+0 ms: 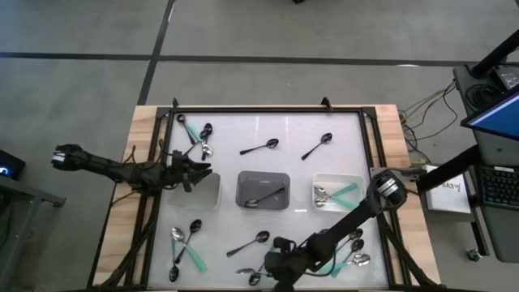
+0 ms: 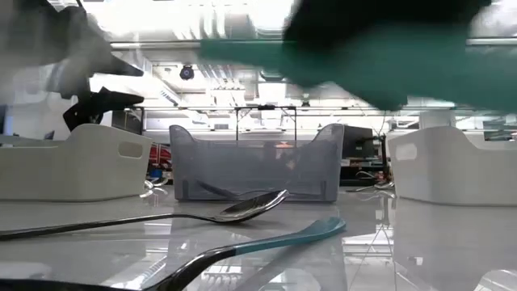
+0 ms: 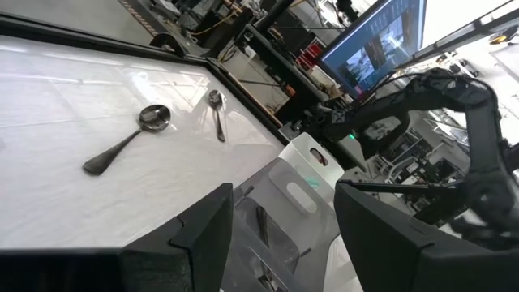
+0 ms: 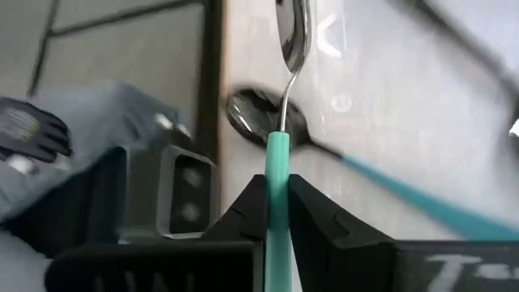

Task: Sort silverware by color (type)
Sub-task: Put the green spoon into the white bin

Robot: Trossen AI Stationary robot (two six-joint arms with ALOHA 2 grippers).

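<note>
While the left hand (image 1: 197,170) hangs with its fingers half open above the white tray (image 1: 212,191) at the left of the bench (image 1: 243,138), the right hand (image 1: 274,264) is down at the near edge, clenched on the mint-green handle of a spoon (image 4: 280,122) whose shiny bowl points away from it. Beside that spoon lies another with a green handle (image 4: 430,207). More spoons lie scattered over the bench, a dark one sits in the grey middle tray (image 1: 263,189), and a few rest in the white tray on the right (image 1: 339,193).
</note>
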